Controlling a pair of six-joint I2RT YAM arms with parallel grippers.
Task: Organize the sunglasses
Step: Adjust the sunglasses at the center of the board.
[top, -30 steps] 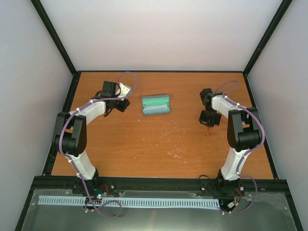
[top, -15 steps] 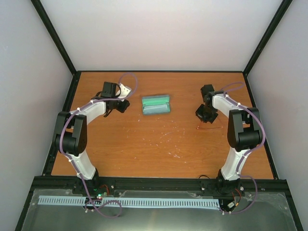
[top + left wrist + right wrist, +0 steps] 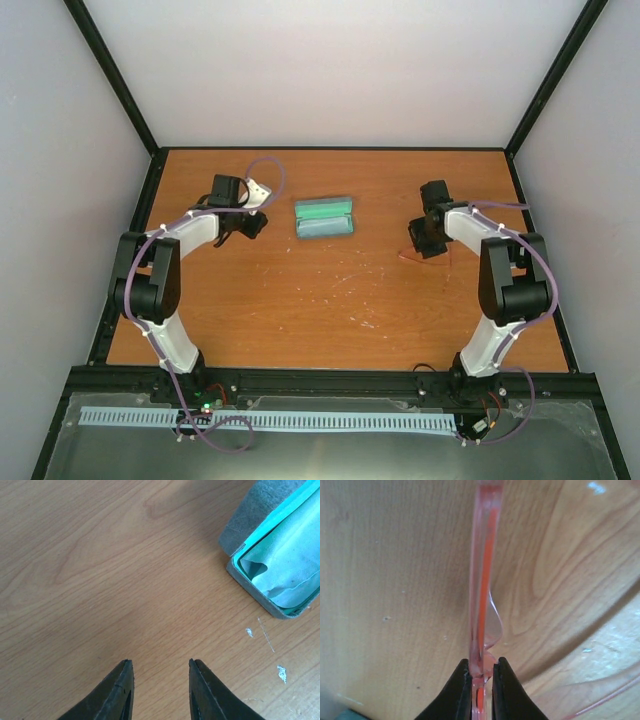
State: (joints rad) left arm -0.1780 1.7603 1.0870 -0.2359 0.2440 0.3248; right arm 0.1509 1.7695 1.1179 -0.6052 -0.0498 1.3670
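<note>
The right gripper hangs over the far half of the table, nearer its right edge than its middle. In the right wrist view its two black fingers are pressed close, clamped on the thin reddish-pink translucent frame of the sunglasses. The frame runs straight away from the fingertips, and a curved clear piece bulges to one side just ahead of the grip. From above, the sunglasses show only as a faint red line poking out from the gripper toward the table's middle. Whether they touch the wood cannot be told.

The blue-grey case lies open in the far middle of the table, well apart from the right gripper. It has a green lining, and a pale blue cloth lies crumpled inside it.

The left gripper sits toward the far left corner, near the case's left end. Its fingers stand apart over bare wood, holding nothing. A few white scuffs mark the table beside the case.
</note>
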